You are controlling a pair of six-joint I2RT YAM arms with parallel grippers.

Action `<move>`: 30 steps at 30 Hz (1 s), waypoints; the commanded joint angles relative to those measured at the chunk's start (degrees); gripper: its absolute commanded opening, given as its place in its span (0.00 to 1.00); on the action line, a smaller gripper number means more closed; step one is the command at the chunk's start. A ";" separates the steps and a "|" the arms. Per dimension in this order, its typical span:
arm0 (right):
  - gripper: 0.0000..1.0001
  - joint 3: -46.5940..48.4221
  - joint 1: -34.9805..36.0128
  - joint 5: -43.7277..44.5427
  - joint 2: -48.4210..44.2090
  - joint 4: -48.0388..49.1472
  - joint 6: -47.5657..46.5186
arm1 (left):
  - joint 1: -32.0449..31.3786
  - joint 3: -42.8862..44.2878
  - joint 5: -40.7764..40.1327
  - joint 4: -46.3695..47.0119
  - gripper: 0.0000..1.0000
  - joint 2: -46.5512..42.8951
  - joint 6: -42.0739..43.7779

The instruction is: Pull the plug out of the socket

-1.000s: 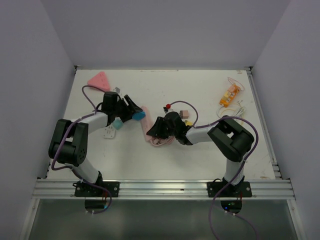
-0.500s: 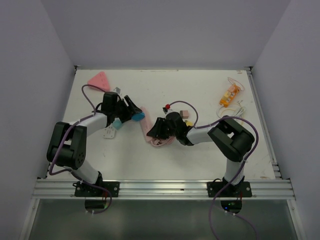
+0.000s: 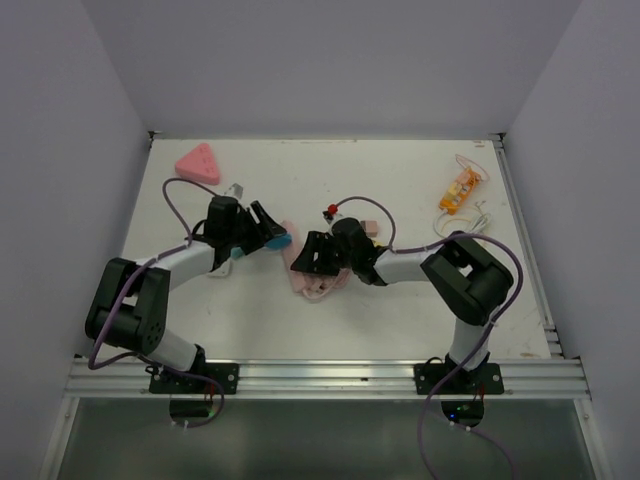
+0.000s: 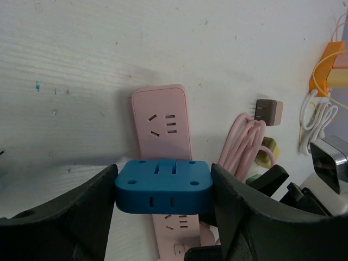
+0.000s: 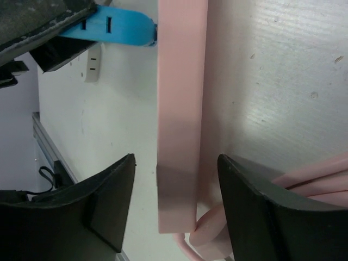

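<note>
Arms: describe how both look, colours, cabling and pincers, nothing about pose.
Both the left arm and right arm have white links between bulky black joint housings. A thin purple cable loops loosely along each. The left pincer and right pincer are matte black, with broad, curved fingers. No markings or sleeves show.

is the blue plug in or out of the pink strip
In: blue block-shaped plug sits flush against the pink power strip, no prongs showing.

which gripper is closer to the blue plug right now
Left. The left gripper is closed on the blue plug, pressing both its sides. The right gripper straddles the pink power strip further along it, apart from the plug.
</note>
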 commanded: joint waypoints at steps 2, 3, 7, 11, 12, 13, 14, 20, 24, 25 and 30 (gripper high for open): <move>0.62 1.97 -0.83 1.54 4.67 -10.93 -4.28 | -2.24 -2.08 1.96 2.00 0.00 -2.43 0.09; 0.61 3.55 -0.83 1.45 5.81 -10.94 -4.28 | -2.50 -2.34 1.96 2.35 0.00 -2.51 -0.17; 0.60 6.90 -0.84 1.36 9.24 -10.67 -4.02 | -3.29 -2.87 2.23 3.06 0.00 -2.78 -1.40; 0.52 8.92 -0.83 1.27 11.88 -10.67 -3.84 | -3.38 -3.14 2.14 3.06 0.00 -2.87 -1.84; 0.49 8.92 -0.92 1.36 12.23 -10.50 -3.67 | -3.47 -3.14 2.14 3.06 0.00 -2.95 -1.93; 0.40 8.66 -0.92 1.54 12.41 -10.50 -3.66 | -3.47 -3.22 1.88 2.97 0.00 -3.22 -1.93; 0.32 7.88 -0.92 1.80 12.41 -10.24 -3.58 | -3.47 -3.22 1.87 2.71 0.00 -3.22 -1.93; 0.00 4.19 -2.23 4.35 11.62 -10.94 -3.40 | -3.38 -2.70 1.08 1.31 0.00 -4.01 -1.84; 0.00 3.04 -3.64 6.63 12.41 -13.39 -2.35 | -3.38 -2.08 0.38 0.34 0.00 -5.50 -1.67; 0.00 2.77 -3.82 7.07 12.67 -13.74 -2.17 | -3.30 -1.82 -0.14 0.07 0.00 -5.77 -1.58; 0.00 2.51 -4.79 9.88 13.29 -17.00 -1.73 | -1.54 -1.03 -0.06 -1.77 0.00 -8.22 -1.23</move>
